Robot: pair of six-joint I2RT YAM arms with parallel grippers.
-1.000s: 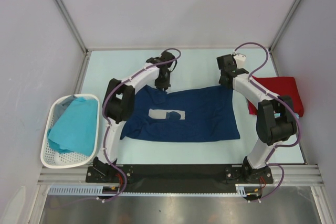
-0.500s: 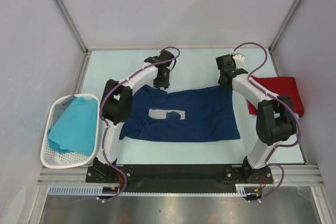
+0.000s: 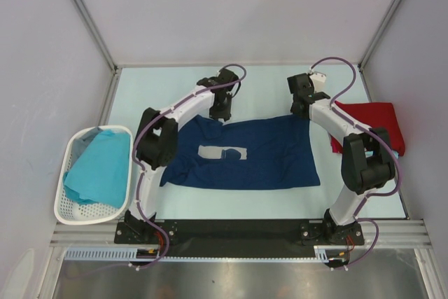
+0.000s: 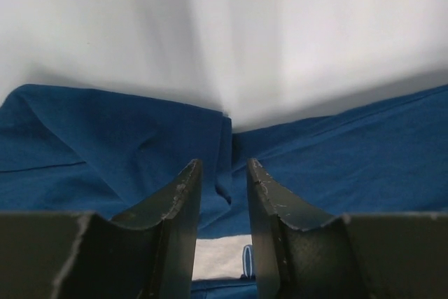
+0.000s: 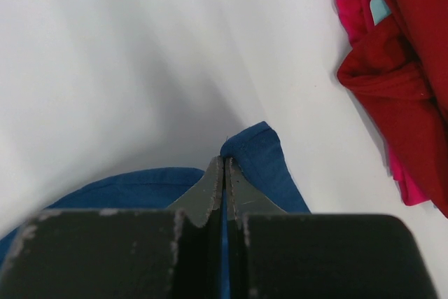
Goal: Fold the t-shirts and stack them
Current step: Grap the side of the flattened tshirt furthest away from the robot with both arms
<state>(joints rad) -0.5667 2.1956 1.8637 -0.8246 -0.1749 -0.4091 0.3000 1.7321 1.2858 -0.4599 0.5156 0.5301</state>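
A navy t-shirt (image 3: pixel 266 155) with a pale grey chest print (image 3: pixel 222 153) lies spread across the table's middle. My left gripper (image 3: pixel 222 111) hovers over its far left edge with the jaws apart. In the left wrist view the left gripper (image 4: pixel 222 166) straddles a raised crease of the navy cloth (image 4: pixel 105 138) without pinching it. My right gripper (image 3: pixel 302 110) is at the far right corner. In the right wrist view it (image 5: pixel 225 160) is shut on that corner of the navy t-shirt (image 5: pixel 269 155). A red t-shirt (image 3: pixel 374 120) lies bunched at the right, also seen as a red t-shirt (image 5: pixel 413 54).
A white perforated basket (image 3: pixel 70 211) stands at the left edge and holds a turquoise t-shirt (image 3: pixel 101 166). Grey enclosure walls close in the table on three sides. Both arm bases sit on the black rail at the near edge.
My left jaws have spread wider and that gripper has shifted slightly right along the shirt's far edge. The right arm has stayed put.
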